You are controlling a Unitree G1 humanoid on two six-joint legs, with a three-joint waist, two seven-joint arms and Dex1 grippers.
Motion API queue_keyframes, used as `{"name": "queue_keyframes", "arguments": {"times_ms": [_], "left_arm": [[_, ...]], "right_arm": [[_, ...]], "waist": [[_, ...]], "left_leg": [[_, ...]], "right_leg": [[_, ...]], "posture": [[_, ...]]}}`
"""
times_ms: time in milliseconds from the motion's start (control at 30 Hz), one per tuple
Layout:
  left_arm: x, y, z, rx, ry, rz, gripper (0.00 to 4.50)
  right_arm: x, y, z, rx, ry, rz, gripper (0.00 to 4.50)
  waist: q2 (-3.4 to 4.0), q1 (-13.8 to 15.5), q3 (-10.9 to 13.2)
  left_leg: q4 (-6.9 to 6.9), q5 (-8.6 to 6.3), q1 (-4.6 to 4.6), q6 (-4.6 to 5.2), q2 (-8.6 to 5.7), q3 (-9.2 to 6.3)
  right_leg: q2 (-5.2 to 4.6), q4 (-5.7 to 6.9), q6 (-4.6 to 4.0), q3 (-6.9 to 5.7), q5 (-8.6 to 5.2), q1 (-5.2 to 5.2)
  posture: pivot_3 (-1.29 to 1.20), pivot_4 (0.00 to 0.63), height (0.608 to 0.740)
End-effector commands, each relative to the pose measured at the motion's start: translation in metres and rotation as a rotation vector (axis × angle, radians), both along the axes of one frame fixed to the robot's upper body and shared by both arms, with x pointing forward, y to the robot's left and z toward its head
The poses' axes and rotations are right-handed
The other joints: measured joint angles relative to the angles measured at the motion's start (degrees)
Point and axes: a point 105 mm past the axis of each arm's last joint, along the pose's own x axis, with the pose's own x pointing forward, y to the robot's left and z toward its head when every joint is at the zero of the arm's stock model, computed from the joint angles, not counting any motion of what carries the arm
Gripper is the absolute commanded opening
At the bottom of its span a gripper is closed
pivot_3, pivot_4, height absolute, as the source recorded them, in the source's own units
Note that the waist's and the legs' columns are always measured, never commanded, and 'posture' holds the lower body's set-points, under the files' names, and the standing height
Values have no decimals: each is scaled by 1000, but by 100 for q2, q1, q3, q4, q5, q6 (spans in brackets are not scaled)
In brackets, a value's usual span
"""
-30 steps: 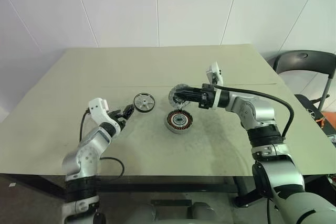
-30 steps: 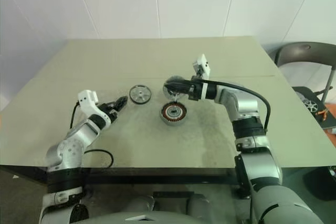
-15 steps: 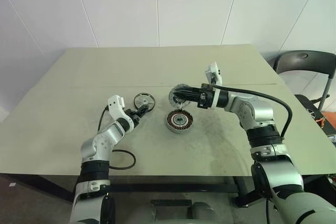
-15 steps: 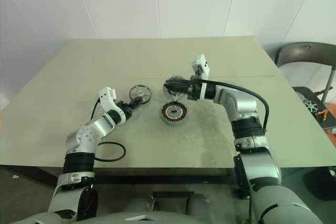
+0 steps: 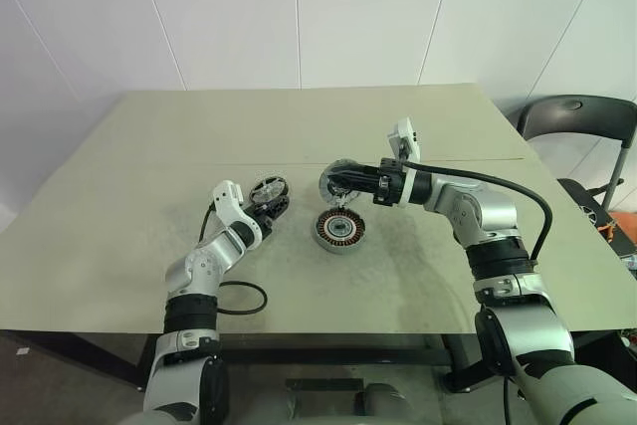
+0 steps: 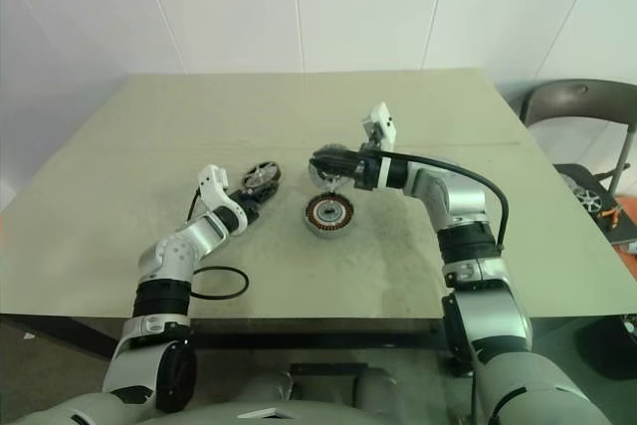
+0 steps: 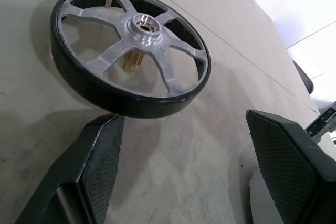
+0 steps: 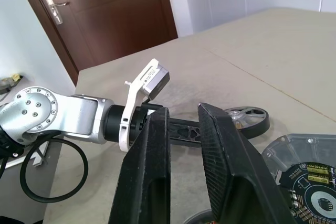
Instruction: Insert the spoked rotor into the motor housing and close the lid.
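The spoked rotor [image 5: 270,190], with a dark rim and silver spokes, lies tilted on the table left of centre. My left gripper [image 5: 272,206] is open just at its near edge. In the left wrist view the rotor [image 7: 131,51] sits right ahead of the two spread fingers [image 7: 100,166], with nothing between them. The motor housing [image 5: 339,231] stands at the table's middle, its copper windings showing. My right gripper [image 5: 350,184] points left and is slightly open and empty over the light grey lid [image 5: 336,179], just behind the housing. The lid [image 8: 310,182] also appears beside the right fingers.
A black cable loop [image 5: 242,298] lies on the table near my left arm. A dark chair [image 5: 582,116] stands off the table's right side. The olive table [image 5: 418,286] has open surface on all sides of the parts.
My left arm has swung right and forward, bringing its open gripper up to the rotor's near edge. The right arm and the lid have stayed still.
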Motion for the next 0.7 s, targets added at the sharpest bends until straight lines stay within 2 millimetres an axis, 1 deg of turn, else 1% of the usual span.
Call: {"name": "queue_keyframes", "arguments": {"times_ms": [33,133,233,333,467,600,700], "left_arm": [[2,1,8,-8,-28,2,3927],[1,1,6,-4,-26,1,3927],[1,1,6,0,-26,0,3927],[1,0,6,3,-29,-3,3927],[1,-1,6,7,-32,-8,3927],[0,-2,6,7,-36,-14,3927],[0,-4,8,4,-44,-21,3927]], "right_arm": [[-2,1,17,26,-60,23,900],[-12,4,-1,-73,-28,84,900],[-17,5,-18,-150,-5,99,900],[-17,3,-31,-208,13,89,900],[-16,-4,-54,-331,37,65,900],[-16,-4,-67,-368,53,57,900],[-13,-6,-79,-427,50,30,900]], "waist": [[0,0,0],[0,1,0],[0,-2,0],[0,-3,0],[-1,6,-1],[-1,6,-1],[-1,4,-1]], "left_leg": [[0,0,0,0,0,0],[0,0,0,0,0,0],[0,0,1,0,0,0],[1,0,1,0,0,1],[1,0,1,0,0,1],[0,0,1,0,0,0],[1,0,1,0,0,1]], "right_leg": [[0,0,0,0,0,0],[0,0,0,0,0,0],[0,-1,0,0,0,1],[0,1,0,0,0,1],[0,0,1,0,0,1],[0,0,0,0,0,1],[0,0,0,0,0,1]], "posture": [[0,0,740],[0,0,740],[0,0,740],[0,0,740],[0,0,740],[0,0,740],[0,0,740]]}}
